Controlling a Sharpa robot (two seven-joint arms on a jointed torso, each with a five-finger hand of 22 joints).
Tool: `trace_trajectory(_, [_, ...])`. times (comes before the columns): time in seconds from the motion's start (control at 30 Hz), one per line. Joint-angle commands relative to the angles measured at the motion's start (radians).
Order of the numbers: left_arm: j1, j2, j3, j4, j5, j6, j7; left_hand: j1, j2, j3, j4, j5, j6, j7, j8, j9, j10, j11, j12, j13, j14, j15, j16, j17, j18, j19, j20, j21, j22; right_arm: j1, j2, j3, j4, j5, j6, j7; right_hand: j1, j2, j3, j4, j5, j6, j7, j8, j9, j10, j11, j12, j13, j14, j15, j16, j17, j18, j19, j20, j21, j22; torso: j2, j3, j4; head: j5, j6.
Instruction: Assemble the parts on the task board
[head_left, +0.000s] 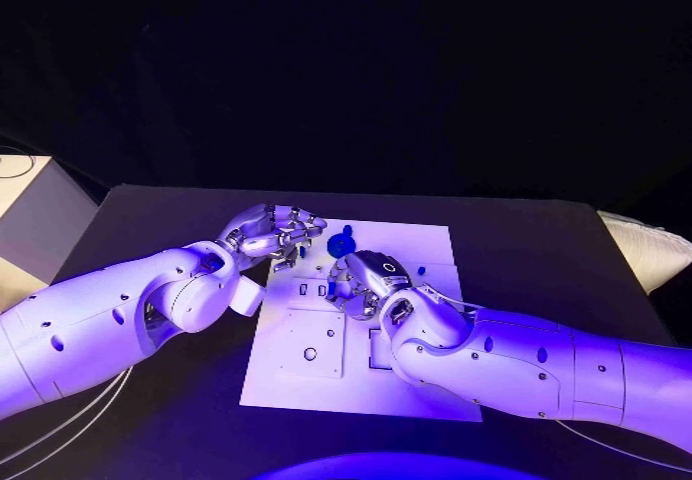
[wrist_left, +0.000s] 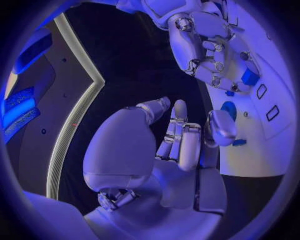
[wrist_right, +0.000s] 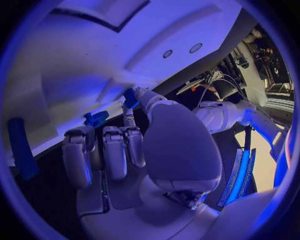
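Robot hands over a white board (head_left: 426, 385) on a black table (head_left: 548, 250). Right hand (head_left: 368, 283) low over the board's middle, pinching a small blue block (head_left: 335, 291) between thumb and a finger, other fingers curled. Left hand (head_left: 274, 235) at the board's far left corner, fingers loosely bent and apart, holding nothing. Round blue part (head_left: 340, 243) lying on the board between the two hands, near both. Smaller blue piece (head_left: 423, 268) just beyond the right hand. Likely trouble from here: block slipping or twisting out of so slight a pinch; block meeting its slot tilted and jamming; round part knocked aside by either hand in such a crowded spot. From the left wrist camera: right hand (wrist_left: 212, 55) seen from across, block (wrist_left: 250, 77) at its fingertips, rectangular slots (wrist_left: 262, 91) right beside it, all in view beside the hand from overhead too. From the right wrist camera: block (wrist_right: 130, 97) pressed against the thumb tip, plus a long blue bar (wrist_right: 22, 147) off to one side, not clear from above.
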Motion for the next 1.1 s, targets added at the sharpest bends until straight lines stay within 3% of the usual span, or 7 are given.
trace_trajectory(0.03, [0.0,0.002,0.001,0.002,-0.005,0.021,0.001,-0.012,-0.001,0.002,0.006,0.0,-0.004,-0.006,0.003,-0.001,-0.002,-0.002,0.005,0.002,0.024,0.0,0.0,0.085,-0.009,0.008,0.0,0.002,-0.001,-0.002,0.002,0.0,-0.003,-0.016,-0.001,0.005,-0.012,0.0,0.002,0.005,0.002,0.002,-0.002,0.004,0.001,0.038,-0.007,0.003,0.198,0.106,-0.008,0.004,0.263,-0.007,0.105,-0.01,0.004,0.263,0.0,-0.0002,0.0002,0.0,-0.001])
trace_trajectory(0.3, [0.0,0.002,0.001,0.002,-0.006,0.023,0.0,-0.012,-0.001,0.002,0.006,0.0,-0.004,-0.006,0.003,-0.001,-0.002,-0.002,0.005,0.002,0.024,0.0,0.0,0.085,-0.009,0.008,0.0,0.002,-0.001,-0.002,0.003,0.0,-0.009,-0.017,0.001,0.009,-0.016,-0.003,0.001,0.006,0.002,0.0,-0.001,0.005,0.001,0.036,-0.007,0.0,0.196,0.106,-0.008,0.004,0.263,-0.006,0.104,-0.01,0.002,0.261,0.0,0.0004,-0.0003,0.001,-0.001])
trace_trajectory(0.6, [0.0,0.002,0.001,0.002,-0.007,0.027,-0.003,-0.013,0.0,0.003,0.007,0.0,-0.005,-0.006,0.003,-0.001,-0.004,-0.002,0.006,0.002,0.023,0.001,0.0,0.084,-0.009,0.009,0.0,0.002,0.0,-0.003,0.005,0.0,-0.011,-0.017,-0.009,0.02,-0.051,-0.031,-0.019,0.023,-0.02,-0.026,0.008,0.001,-0.004,0.024,0.001,-0.012,0.185,0.106,-0.001,0.004,0.263,-0.005,0.102,-0.006,-0.003,0.259,0.001,0.0006,-0.0002,0.001,-0.002])
trace_trajectory(1.1, [0.0,0.001,0.001,0.001,-0.008,0.031,-0.005,-0.013,0.0,0.003,0.007,0.0,-0.005,-0.006,0.003,-0.001,-0.004,-0.002,0.006,0.002,0.023,0.001,0.0,0.084,-0.009,0.009,0.0,0.002,0.0,-0.003,0.008,0.0,-0.016,-0.017,0.002,0.027,-0.056,-0.037,-0.027,0.026,-0.024,-0.029,0.009,0.002,-0.004,0.019,0.002,-0.017,0.182,0.106,0.0,0.004,0.263,-0.004,0.101,-0.005,-0.005,0.257,0.001,0.0003,-0.0001,0.001,-0.007])
